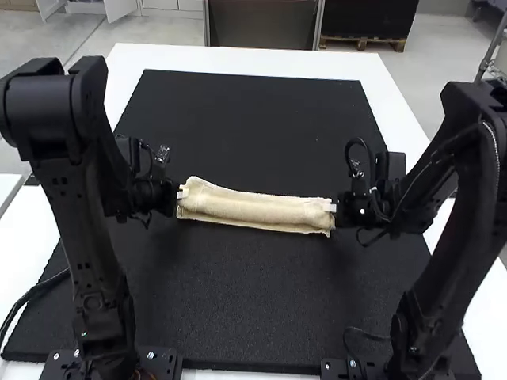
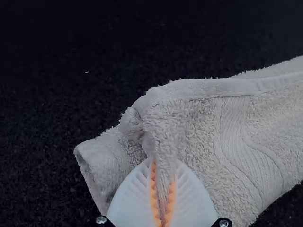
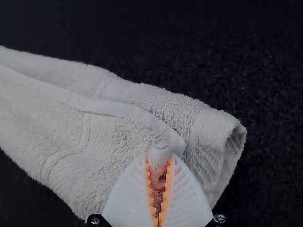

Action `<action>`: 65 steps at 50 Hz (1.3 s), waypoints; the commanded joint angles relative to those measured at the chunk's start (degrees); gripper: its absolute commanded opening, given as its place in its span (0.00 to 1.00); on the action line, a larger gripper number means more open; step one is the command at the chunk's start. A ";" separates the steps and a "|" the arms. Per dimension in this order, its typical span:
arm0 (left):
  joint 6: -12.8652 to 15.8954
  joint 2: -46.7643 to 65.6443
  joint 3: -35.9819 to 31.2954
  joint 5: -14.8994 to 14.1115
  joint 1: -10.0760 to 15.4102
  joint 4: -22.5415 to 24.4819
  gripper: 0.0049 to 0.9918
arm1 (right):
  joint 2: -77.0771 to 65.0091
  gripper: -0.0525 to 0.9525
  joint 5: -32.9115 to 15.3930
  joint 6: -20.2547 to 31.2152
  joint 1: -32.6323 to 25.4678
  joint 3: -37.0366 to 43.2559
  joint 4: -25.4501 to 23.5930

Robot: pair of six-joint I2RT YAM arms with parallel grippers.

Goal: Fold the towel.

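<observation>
A cream towel (image 1: 253,207) lies as a long narrow folded strip across the middle of the black mat. At the strip's left end is my left gripper (image 1: 183,192), and at its right end my right gripper (image 1: 330,207). In the left wrist view the left gripper (image 2: 162,194) is shut on a pinched bit of the towel (image 2: 199,137) near its end. The right wrist view has the right gripper (image 3: 158,189) shut on a corner of the towel's edge (image 3: 109,137), beside an end that shows as an open loop of cloth.
The black mat (image 1: 253,293) covers most of the white table (image 1: 238,59). A thin cable (image 1: 36,291) runs over the mat's left edge. Both arms stand at the near side, one on each side of the towel.
</observation>
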State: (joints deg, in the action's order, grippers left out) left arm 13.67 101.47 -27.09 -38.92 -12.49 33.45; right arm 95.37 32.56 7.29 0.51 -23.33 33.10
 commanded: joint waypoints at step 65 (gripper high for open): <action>0.74 3.29 0.20 2.09 -1.13 2.32 0.36 | 0.96 0.82 -3.20 0.45 -2.89 -1.28 2.05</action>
State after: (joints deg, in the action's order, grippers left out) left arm 13.72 104.47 -27.09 -37.08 -12.86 35.42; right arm 95.98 29.36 7.33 -1.78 -23.35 35.09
